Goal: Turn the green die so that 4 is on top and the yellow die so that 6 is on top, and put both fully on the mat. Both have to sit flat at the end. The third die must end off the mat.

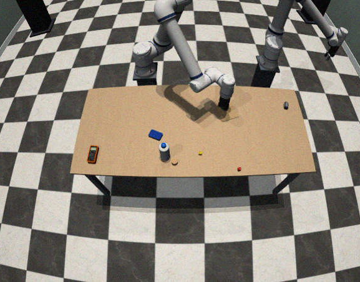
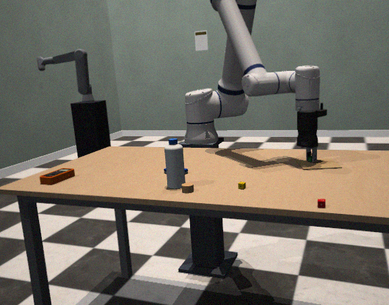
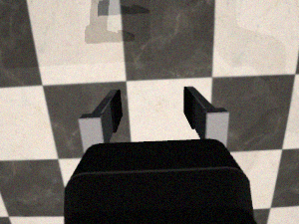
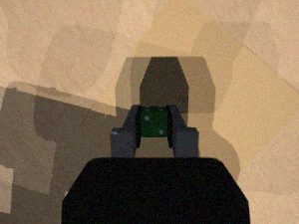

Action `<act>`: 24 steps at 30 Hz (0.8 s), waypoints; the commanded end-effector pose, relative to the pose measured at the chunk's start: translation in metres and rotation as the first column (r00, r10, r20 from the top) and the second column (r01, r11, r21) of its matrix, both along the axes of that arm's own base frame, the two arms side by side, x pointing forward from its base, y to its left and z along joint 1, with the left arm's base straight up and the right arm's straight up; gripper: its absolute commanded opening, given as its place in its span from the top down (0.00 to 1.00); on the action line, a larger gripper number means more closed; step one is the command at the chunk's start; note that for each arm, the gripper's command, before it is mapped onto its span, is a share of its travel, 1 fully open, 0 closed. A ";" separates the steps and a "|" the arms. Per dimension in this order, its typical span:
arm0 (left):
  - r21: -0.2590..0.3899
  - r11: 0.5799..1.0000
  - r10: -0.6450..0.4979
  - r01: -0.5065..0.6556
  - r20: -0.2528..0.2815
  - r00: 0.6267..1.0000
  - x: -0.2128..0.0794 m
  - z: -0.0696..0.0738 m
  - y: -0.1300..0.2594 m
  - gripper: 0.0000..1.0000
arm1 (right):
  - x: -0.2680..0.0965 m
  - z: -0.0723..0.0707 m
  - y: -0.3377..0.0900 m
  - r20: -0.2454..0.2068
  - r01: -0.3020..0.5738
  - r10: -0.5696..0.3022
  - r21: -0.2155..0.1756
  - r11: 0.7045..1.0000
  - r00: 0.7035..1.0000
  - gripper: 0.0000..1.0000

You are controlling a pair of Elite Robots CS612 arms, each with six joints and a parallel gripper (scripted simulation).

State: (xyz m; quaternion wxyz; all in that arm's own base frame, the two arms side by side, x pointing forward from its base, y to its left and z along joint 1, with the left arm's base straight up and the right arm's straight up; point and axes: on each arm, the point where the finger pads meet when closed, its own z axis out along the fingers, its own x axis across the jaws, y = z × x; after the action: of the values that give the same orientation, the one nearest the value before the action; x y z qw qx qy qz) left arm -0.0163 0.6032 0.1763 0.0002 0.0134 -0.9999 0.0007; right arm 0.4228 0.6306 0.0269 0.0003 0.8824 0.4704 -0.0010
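Observation:
My right gripper (image 2: 311, 158) (image 4: 153, 117) is shut on the green die (image 4: 153, 126), low over the wood-coloured mat (image 1: 234, 115) (image 2: 328, 166) (image 4: 264, 109). Two pips show on the die's face toward the right wrist camera. Whether it touches the mat cannot be told. The yellow die (image 1: 200, 153) (image 2: 241, 185) sits flat off the mat, near the middle front; its top number is too small to read. The red die (image 1: 239, 169) (image 2: 321, 203) sits off the mat near the front edge. My left gripper (image 1: 327, 57) (image 3: 151, 101) is open and empty, beyond the table over the floor.
A grey bottle (image 1: 164, 153) (image 2: 174, 167) and a small round wooden block (image 1: 175, 162) (image 2: 187, 187) stand left of the yellow die. A blue case (image 1: 155, 135) lies behind the bottle. An orange multimeter (image 1: 92, 154) (image 2: 57, 176) is far left, a dark mouse (image 1: 286, 105) far right.

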 end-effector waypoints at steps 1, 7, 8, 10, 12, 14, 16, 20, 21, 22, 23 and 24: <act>0.001 1.000 0.000 0.000 0.000 1.000 0.000 0.001 0.001 0.00 | 0.001 0.001 0.001 0.002 0.000 0.000 0.002 1.000 1.000 0.60; 0.001 1.000 0.000 0.000 0.000 1.000 0.000 0.001 0.001 0.00 | 0.001 0.001 0.001 0.002 0.000 0.000 0.002 1.000 1.000 0.60; 0.001 1.000 0.000 0.000 0.000 1.000 0.000 0.001 0.001 0.00 | 0.001 0.001 0.001 0.002 0.000 0.000 0.002 1.000 1.000 0.60; 0.001 1.000 0.000 0.000 0.000 1.000 0.000 0.001 0.001 0.00 | 0.001 0.001 0.001 0.002 0.000 0.000 0.002 1.000 1.000 0.60; 0.001 1.000 0.000 0.000 0.000 1.000 0.000 0.001 0.001 0.00 | 0.001 0.001 0.001 0.002 0.000 0.000 0.002 1.000 1.000 0.60; 0.001 1.000 0.000 0.000 0.000 1.000 0.000 0.001 0.001 0.00 | 0.001 0.000 0.001 0.002 0.000 0.000 0.002 1.000 1.000 0.60; 0.001 1.000 0.000 0.000 0.000 1.000 0.000 0.001 0.001 0.00 | 0.001 0.000 0.001 0.002 0.000 0.000 0.002 1.000 1.000 0.60; 0.001 1.000 0.000 0.000 0.000 1.000 0.000 0.001 0.001 0.00 | 0.001 -0.001 0.001 0.002 0.000 0.000 0.002 1.000 1.000 0.60; 0.001 1.000 0.000 0.000 0.000 1.000 0.000 0.001 0.001 0.00 | 0.001 -0.001 0.001 0.002 0.000 0.000 0.002 1.000 1.000 0.60; 0.001 1.000 0.000 0.000 0.000 1.000 0.000 0.001 0.001 0.00 | 0.001 -0.002 0.001 0.002 0.000 0.000 0.002 1.000 1.000 0.60; 0.001 1.000 0.000 0.000 0.000 1.000 0.000 0.001 0.001 0.00 | 0.001 -0.002 0.001 0.002 0.000 0.000 0.002 1.000 1.000 0.60; 0.001 1.000 0.000 0.000 0.000 1.000 0.000 0.001 0.001 0.00 | 0.001 -0.002 0.001 0.002 0.000 0.000 0.002 1.000 1.000 0.60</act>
State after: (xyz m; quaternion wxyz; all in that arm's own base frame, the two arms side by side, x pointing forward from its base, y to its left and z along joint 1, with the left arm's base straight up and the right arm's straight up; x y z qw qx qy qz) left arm -0.0163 0.6032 0.1763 0.0002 0.0134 -0.9999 0.0007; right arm 0.4227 0.6306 0.0244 0.0003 0.8824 0.4704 -0.0011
